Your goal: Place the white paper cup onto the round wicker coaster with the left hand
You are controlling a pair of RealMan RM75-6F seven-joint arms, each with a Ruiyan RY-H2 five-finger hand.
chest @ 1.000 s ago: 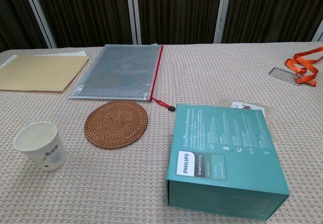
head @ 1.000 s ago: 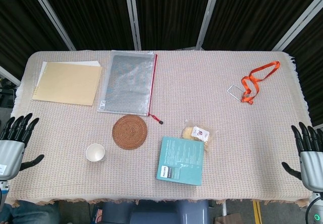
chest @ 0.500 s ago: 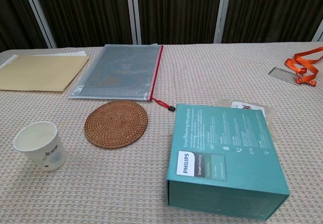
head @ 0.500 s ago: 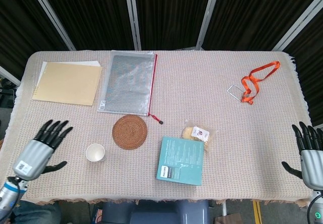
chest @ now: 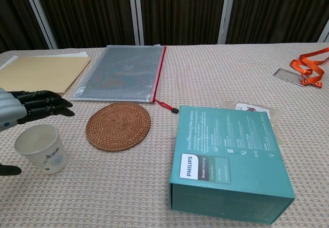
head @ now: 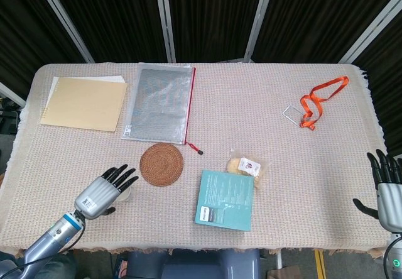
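The white paper cup [chest: 41, 148] stands upright on the table left of the round wicker coaster [chest: 118, 126], apart from it. In the head view the coaster [head: 161, 163] lies near the table's middle, and my left hand [head: 102, 191] hovers over the cup [head: 125, 194], covering most of it. The fingers [chest: 43, 106] are spread above and behind the cup and the thumb [chest: 10, 170] sits low on its near side, with nothing held. My right hand [head: 388, 191] is open at the table's right edge, fingers apart.
A teal Philips box [chest: 229, 161] stands right of the coaster, with a snack packet [head: 245, 164] behind it. A mesh zip pouch [head: 159, 102] and a tan folder [head: 85, 103] lie at the back left. An orange lanyard [head: 319, 98] lies at the back right.
My left hand has swung in from the table's left edge to over the cup. The right hand has sunk slightly lower at the right edge. Cup and coaster have not moved.
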